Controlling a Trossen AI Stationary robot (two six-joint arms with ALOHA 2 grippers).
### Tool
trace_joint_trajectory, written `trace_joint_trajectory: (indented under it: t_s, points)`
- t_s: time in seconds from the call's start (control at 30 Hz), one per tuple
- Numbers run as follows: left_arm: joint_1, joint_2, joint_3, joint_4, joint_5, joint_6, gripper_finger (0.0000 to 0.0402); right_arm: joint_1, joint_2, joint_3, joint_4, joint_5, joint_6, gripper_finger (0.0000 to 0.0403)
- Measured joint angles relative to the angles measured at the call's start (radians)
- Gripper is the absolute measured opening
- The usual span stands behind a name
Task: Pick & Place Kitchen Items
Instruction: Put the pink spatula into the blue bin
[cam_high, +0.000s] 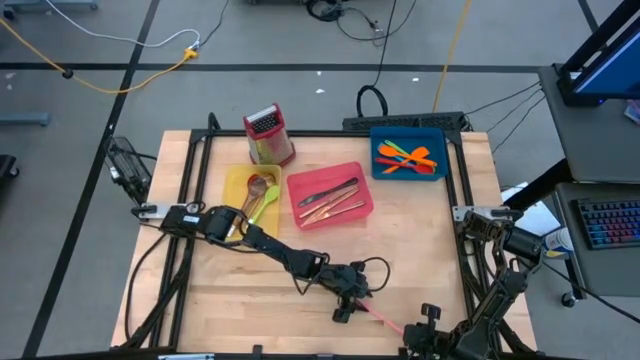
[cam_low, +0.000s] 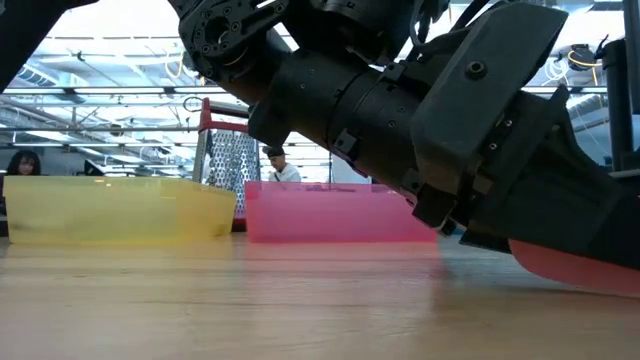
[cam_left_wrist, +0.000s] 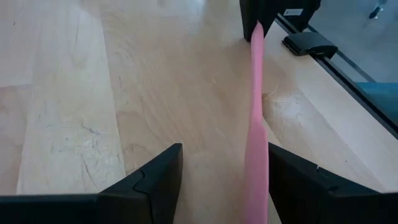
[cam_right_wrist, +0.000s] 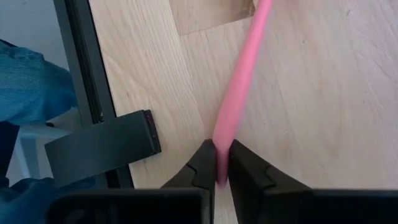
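A slim pink utensil (cam_high: 382, 318) lies near the table's front edge, right of the middle. My right gripper (cam_right_wrist: 222, 152) is shut on one end of it and points steeply down. My left gripper (cam_left_wrist: 224, 152) reaches in from the left and is open. The utensil's other, wider end (cam_left_wrist: 255, 162) runs between its fingers, close to one finger (cam_left_wrist: 280, 168). In the low view the left arm fills the picture, with a pink piece (cam_low: 570, 265) low beneath it. My right gripper pinches the pink utensil's thin handle end (cam_right_wrist: 225, 134) between its two fingers. It comes from above, slanting down, and the handle runs straight away from the fingertips over the wood. I cannot tell whether my left gripper's finger touches the utensil.
At the back stand a red-topped grater (cam_high: 268, 135), a yellow tray (cam_high: 232, 185) with utensils, a pink tray (cam_high: 296, 195) with cutlery and a blue tray (cam_high: 440, 135) with orange and green utensils. A dark frame rail (cam_right_wrist: 93, 81) edges the table beside my right gripper.
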Motion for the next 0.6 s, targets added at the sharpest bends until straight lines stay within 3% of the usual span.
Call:
trace_joint_trajectory:
  t_s: [0.4, 0.6]
  points:
    - [-0.004, -0.006, 0.0, 0.038, 0.001, 0.015, 0.0216, 0.0, 0.0, 0.0, 0.008, 0.039, -0.001, 0.0019]
    - [0.0, -0.008, 0.002, -0.052, 0.043, 0.002, 0.0215, -0.001, 0.001, 0.0, 0.008, 0.051, -0.003, 0.0019]
